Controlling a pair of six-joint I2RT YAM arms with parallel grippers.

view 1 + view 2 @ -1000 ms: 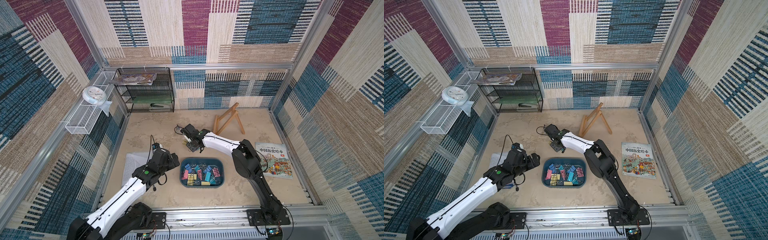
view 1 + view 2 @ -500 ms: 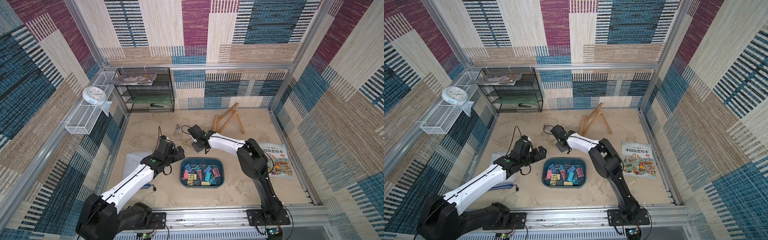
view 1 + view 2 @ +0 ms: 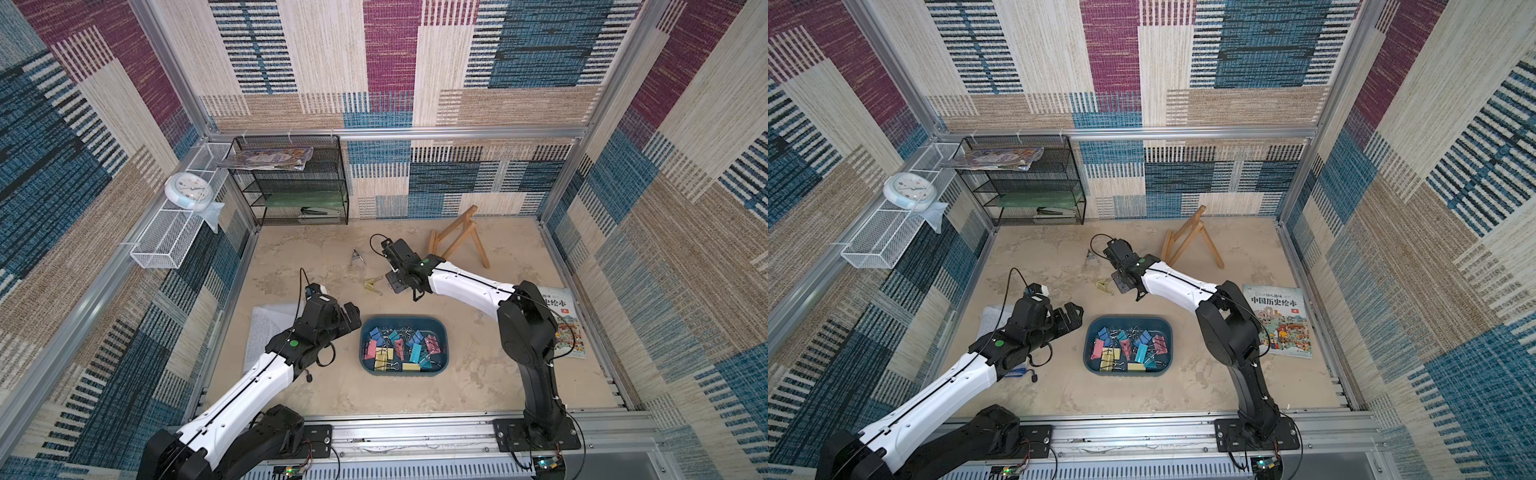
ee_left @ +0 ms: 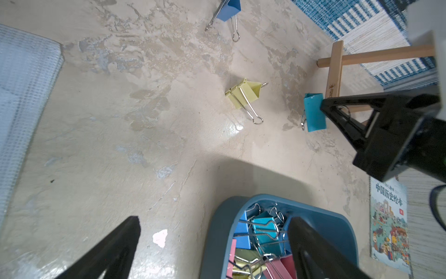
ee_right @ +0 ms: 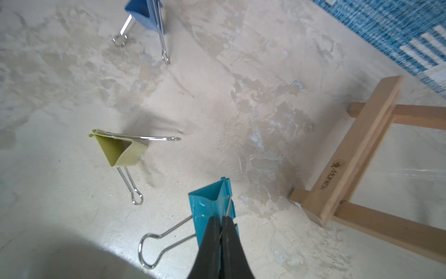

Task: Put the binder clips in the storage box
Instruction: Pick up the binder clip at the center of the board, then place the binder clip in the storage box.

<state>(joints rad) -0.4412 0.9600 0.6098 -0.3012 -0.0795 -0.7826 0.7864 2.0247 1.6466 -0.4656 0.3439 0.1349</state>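
Note:
Several pink, yellow, blue and teal binder clips lie in the dark teal storage box point(image 3: 445, 347) point(image 3: 1086, 353) point(image 4: 217, 232). Three clips are outside it. Behind the box, my right gripper point(image 5: 220, 218) point(image 3: 392, 286) point(image 3: 1120, 284) is shut on the wire handle of a teal clip point(image 5: 208, 207) point(image 4: 313, 112), low over the floor. A yellow clip point(image 3: 372, 285) point(image 3: 1104, 285) point(image 4: 243, 95) point(image 5: 120, 151) lies just left of it. A blue clip point(image 3: 355, 257) point(image 3: 1090, 258) point(image 5: 142, 10) stands farther back. My left gripper point(image 3: 351, 313) point(image 3: 1073, 313) point(image 4: 214, 221) hangs open and empty at the box's left rim.
A wooden easel point(image 3: 457, 239) stands behind and to the right of my right gripper. A picture book point(image 3: 563, 324) lies by the right wall, and a paper sheet point(image 3: 266, 332) lies under my left arm. At the back left are a black mesh rack point(image 3: 291, 187) and a white wire basket point(image 3: 174, 237).
My right gripper has shut on the teal clip's handle. My left arm is about where it was, at the box's left side, with its jaws still wide.

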